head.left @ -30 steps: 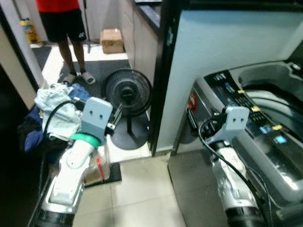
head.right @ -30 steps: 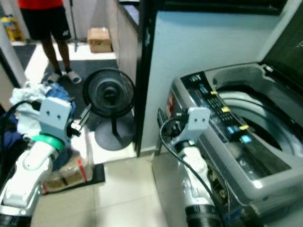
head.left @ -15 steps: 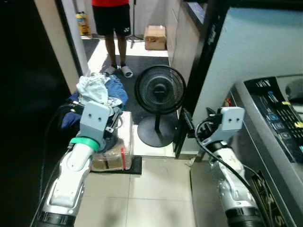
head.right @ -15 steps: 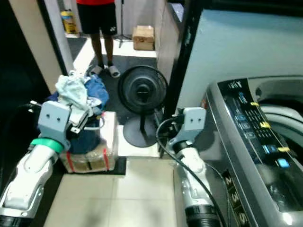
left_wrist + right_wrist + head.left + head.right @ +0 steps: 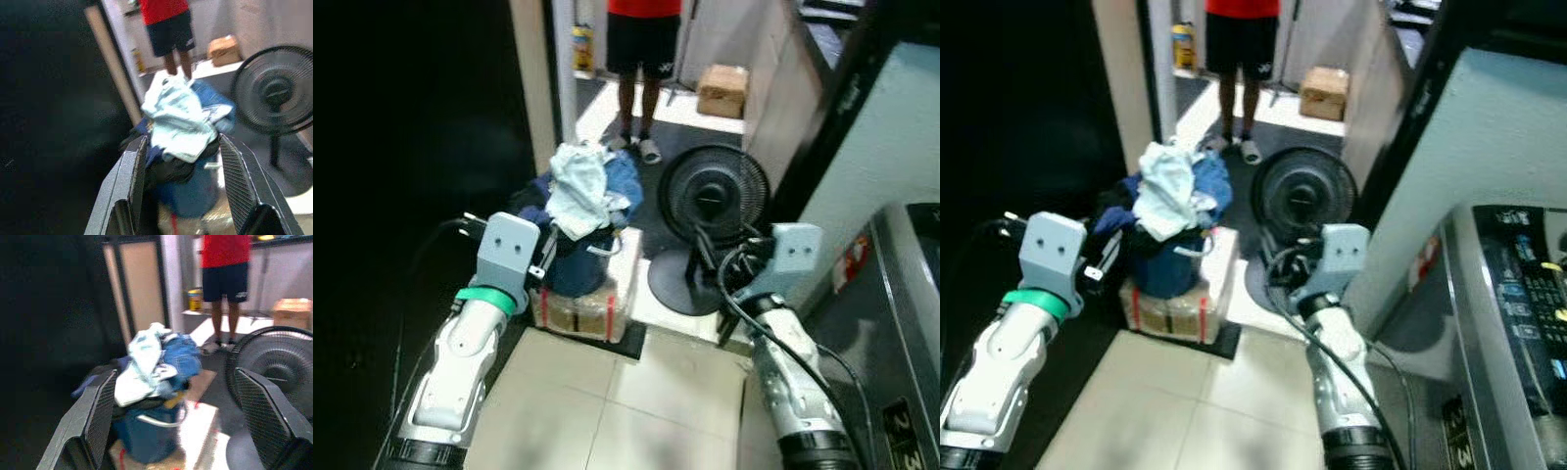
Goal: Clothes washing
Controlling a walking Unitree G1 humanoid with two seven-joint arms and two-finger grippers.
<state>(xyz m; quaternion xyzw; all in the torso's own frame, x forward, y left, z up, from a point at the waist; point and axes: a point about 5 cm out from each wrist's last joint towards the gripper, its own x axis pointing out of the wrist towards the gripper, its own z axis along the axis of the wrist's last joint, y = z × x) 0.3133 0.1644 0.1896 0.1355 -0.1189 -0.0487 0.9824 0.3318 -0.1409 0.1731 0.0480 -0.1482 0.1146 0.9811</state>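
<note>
- I've swung the head camera round to the left: the washing machine has slid almost out at the right edge.
- The laundry pile now sits just ahead of my left gripper.
- The fan has ended up ahead of my right gripper.

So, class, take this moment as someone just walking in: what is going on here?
The robot faces a blue bucket heaped with clothes, standing on a wrapped box on the floor. Both arms are raised toward it: the left gripper and right gripper are open and hold nothing. A floor fan stands beside the bucket, a person stands beyond, and the washing machine is at the robot's right. No clothes are picked up yet.
</note>
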